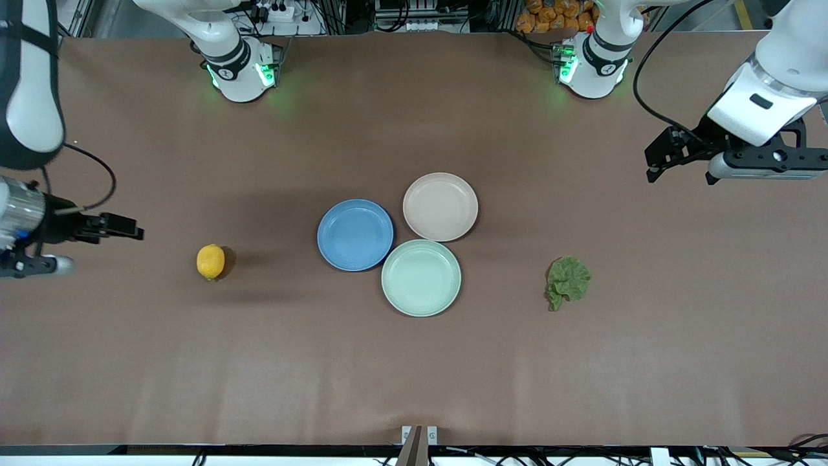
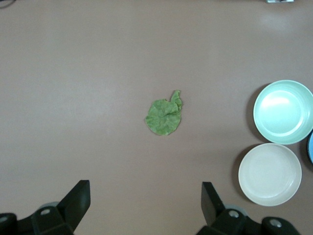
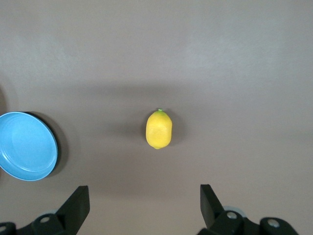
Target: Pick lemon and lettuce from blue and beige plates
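**Operator:** Grippers first, then the tabletop — what have you got, from the right arm's end across?

**Spotter:** Your right gripper (image 1: 97, 226) hangs in the air over the bare tabletop (image 1: 414, 375) at the right arm's end. In your right wrist view its fingers (image 3: 76, 205) stand wide apart with nothing between them. The lemon (image 1: 211, 261) lies on the tabletop just past that gripper, toward the plates but well apart from them, and it is on no plate.

**Operator:** And the plates?

**Spotter:** You have three in a tight cluster at mid-table, all bare. The blue plate (image 1: 355, 234) sits toward the right arm's end. The beige plate (image 1: 440, 206) is beside it and farthest from the front camera. The mint-green plate (image 1: 421, 277) is nearest the camera, its rim against both others.

**Operator:** Lettuce?

**Spotter:** Your lettuce (image 1: 567, 281) lies crumpled on the tabletop toward the left arm's end, clear of the plates and about level with the mint-green one.

**Operator:** Left gripper?

**Spotter:** Your left gripper (image 1: 673, 155) is up over the tabletop at the left arm's end. Its fingers (image 2: 78, 200) are spread wide and hold nothing.
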